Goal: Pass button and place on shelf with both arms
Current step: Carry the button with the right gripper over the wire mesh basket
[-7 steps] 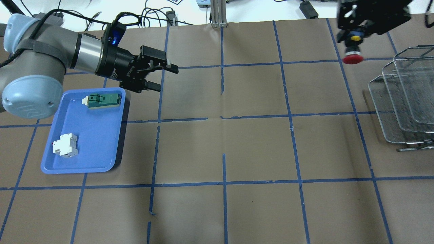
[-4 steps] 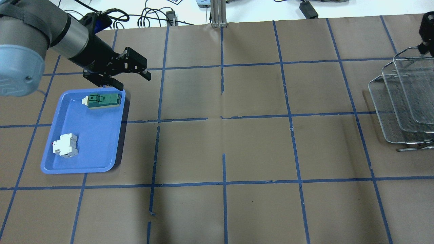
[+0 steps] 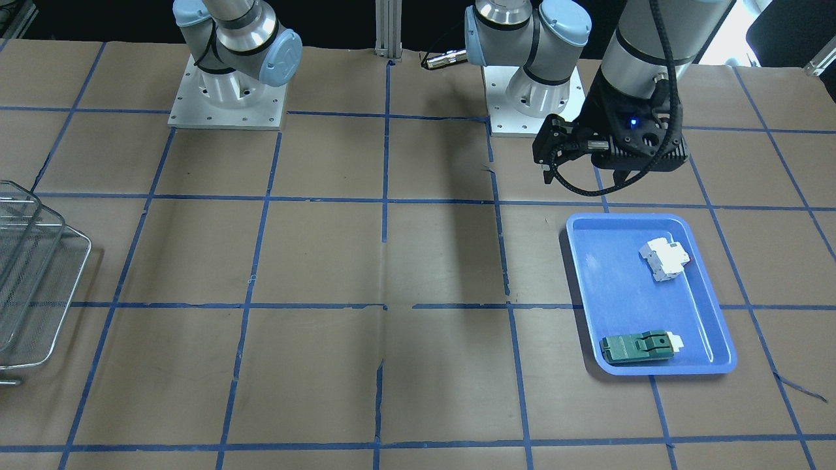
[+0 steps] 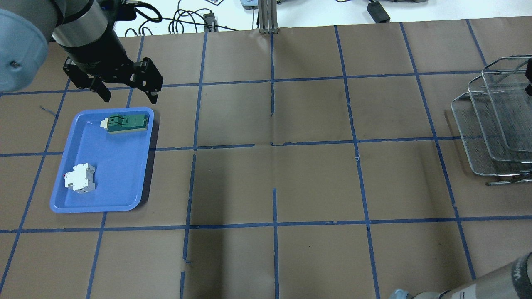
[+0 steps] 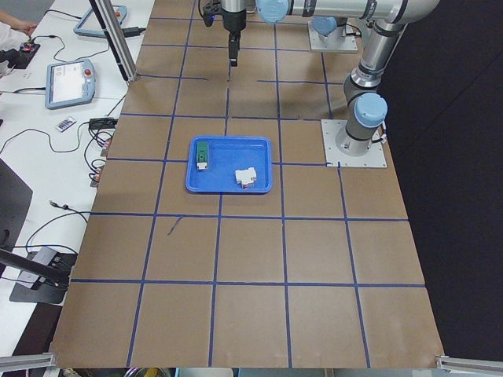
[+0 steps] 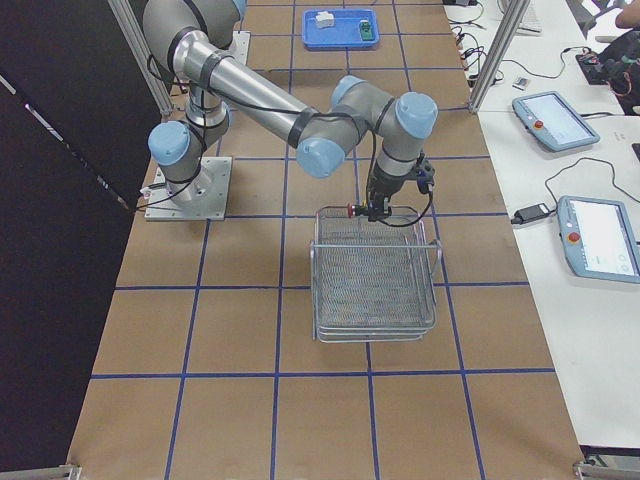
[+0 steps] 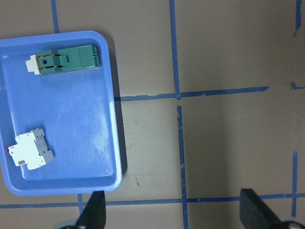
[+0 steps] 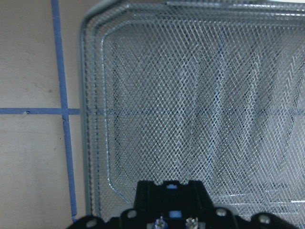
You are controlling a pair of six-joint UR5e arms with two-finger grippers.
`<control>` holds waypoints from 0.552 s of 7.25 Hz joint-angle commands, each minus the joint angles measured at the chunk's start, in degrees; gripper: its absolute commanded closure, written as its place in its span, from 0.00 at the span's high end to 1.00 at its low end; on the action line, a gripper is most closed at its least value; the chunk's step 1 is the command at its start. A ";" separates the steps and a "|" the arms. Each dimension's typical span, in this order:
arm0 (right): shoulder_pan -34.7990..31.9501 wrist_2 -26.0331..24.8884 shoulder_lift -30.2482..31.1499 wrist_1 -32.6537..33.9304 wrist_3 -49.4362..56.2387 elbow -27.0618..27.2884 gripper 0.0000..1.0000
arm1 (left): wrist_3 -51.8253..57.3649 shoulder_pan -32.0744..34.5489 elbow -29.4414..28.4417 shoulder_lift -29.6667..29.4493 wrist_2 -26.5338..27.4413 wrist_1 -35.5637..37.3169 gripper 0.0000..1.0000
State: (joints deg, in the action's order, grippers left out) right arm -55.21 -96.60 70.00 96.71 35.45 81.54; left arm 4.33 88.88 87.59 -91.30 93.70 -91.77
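The button's red cap [image 6: 352,210] shows in the exterior right view, held sideways in my right gripper [image 6: 377,211] just above the far rim of the shelf [image 6: 375,290]. In the right wrist view the button's black body [image 8: 169,198] sits at the bottom, over the mesh shelf [image 8: 190,95]. The shelf stands at the right edge of the overhead view [image 4: 494,124] and at the left edge of the front view [image 3: 39,287]. My left gripper [image 4: 124,91] is open and empty and points down beside the blue tray's far edge; it also shows in the front view [image 3: 554,166].
The blue tray [image 4: 120,178] holds a white breaker block [image 4: 80,178] and a flat green part [image 4: 126,123]; they also show in the left wrist view, tray [image 7: 90,143]. An aluminium post [image 4: 266,16] stands at the table's far edge.
My left arm moved a little left and up by the tray's far edge and now points down. My right gripper carried the button right, out of the overhead view, to the shelf.
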 commanded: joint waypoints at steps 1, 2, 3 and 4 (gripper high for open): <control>1.33 1.41 -1.96 1.64 0.67 0.55 0.81 | 0.33 -1.95 -0.49 0.24 -2.80 -2.79 1.00; 1.25 1.51 -1.54 1.56 0.67 0.55 0.88 | 0.94 -2.13 -0.41 0.33 -3.87 -2.88 1.00; 0.90 1.42 -1.27 1.38 0.67 0.38 0.91 | 1.03 -2.05 -0.49 0.33 -4.14 -2.80 1.00; 0.29 1.16 0.30 -0.10 0.50 -0.15 0.91 | 1.03 -2.22 -0.49 0.33 -4.06 -2.88 1.00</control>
State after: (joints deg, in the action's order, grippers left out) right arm -54.34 -95.28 68.98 97.78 36.08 81.84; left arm 5.25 86.85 87.13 -91.00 89.92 -94.54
